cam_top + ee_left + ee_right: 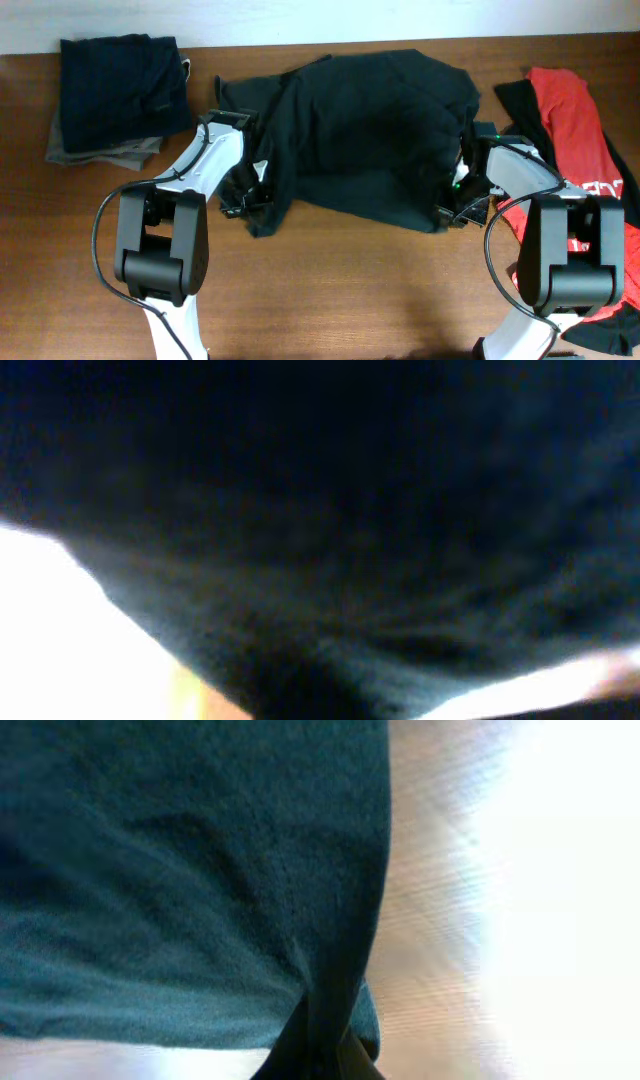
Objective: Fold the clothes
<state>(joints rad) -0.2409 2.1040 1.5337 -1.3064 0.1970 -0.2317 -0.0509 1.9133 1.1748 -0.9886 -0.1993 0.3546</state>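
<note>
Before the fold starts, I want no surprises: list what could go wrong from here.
The black T-shirt lies bunched, so pulling it could set an uneven crease. The right fingers pinch only its edge; it may slip. The right arm reaches across the red T-shirt and might drag it.

My left arm (pixel 195 165) and right arm (pixel 525 170) match: white rounded links, each with a boxy black housing (pixel 160 245) at the end near me. A thin black cable (pixel 100 225) loops beside the left arm, and another beside the right. The left claw (pixel 245 203) and right claw (pixel 452 212) are black. A green light (pixel 457 184) glows at the right wrist.
</note>
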